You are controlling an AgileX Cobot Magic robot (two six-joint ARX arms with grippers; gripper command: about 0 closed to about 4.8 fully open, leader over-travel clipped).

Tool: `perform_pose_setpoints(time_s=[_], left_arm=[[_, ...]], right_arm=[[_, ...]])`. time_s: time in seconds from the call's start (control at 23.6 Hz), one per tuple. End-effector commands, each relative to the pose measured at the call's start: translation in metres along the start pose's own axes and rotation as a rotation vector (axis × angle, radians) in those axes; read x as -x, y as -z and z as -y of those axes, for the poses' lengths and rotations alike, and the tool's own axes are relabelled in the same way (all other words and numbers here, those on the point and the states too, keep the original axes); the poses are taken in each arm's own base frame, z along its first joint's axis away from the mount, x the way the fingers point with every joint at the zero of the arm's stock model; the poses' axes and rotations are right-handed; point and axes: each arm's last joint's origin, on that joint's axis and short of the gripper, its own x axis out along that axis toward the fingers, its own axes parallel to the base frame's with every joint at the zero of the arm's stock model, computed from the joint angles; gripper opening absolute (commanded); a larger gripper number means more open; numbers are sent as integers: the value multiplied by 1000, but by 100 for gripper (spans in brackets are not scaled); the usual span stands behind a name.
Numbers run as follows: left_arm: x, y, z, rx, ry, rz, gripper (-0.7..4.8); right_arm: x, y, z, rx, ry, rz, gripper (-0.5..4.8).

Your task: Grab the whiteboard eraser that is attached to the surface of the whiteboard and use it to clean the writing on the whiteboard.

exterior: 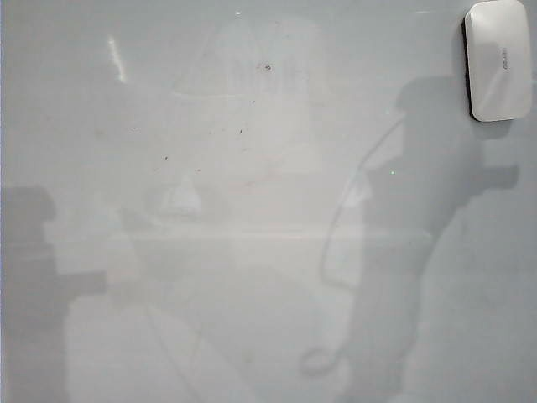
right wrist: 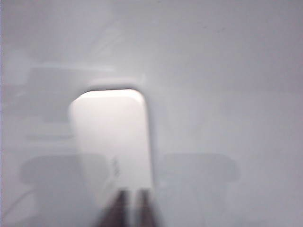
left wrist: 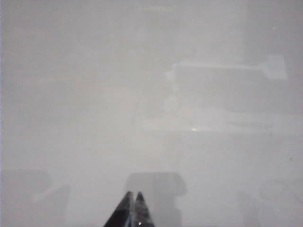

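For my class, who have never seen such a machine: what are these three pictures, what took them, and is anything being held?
This is a two-armed robot facing a whiteboard. One camera off the arms sees the board with the white whiteboard eraser stuck at its top right corner; only the arms' shadows show there. The other two cameras ride on the wrists. The left gripper is shut, over bare board. The right gripper, blurred, sits at the near end of the eraser, fingertips close together, holding nothing. No blue writing is visible.
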Motion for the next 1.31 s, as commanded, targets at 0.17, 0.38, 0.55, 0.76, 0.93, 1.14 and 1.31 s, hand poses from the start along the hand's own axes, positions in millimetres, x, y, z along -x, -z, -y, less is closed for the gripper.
perform_pose_setpoints(time_s=[0.17,0.38,0.55,0.76,0.93,1.14,1.31], left_arm=[[-9,29,-1,0,4,-2,-5],[-11,46,-1,8,12,-35,-5],[-12,53,-1,9,30,-49,-5],[-12,56,-1,9,34,-63,-5],[-12,56,-1,7,33,-65,-5],[-12,56,-1,7,33,-65,-5],[-12,56,-1,7,33,-65,-5]], right_arm=[[43,-4,11,-96,-73,1,-6],[62,-4,12,-106,-183,17,-6],[64,1,9,-99,-301,-34,-6],[64,6,8,-112,-332,-86,-6],[62,12,7,-110,-341,-110,-4],[63,14,5,-110,-400,-127,3],[63,13,6,-98,-373,-117,3]])
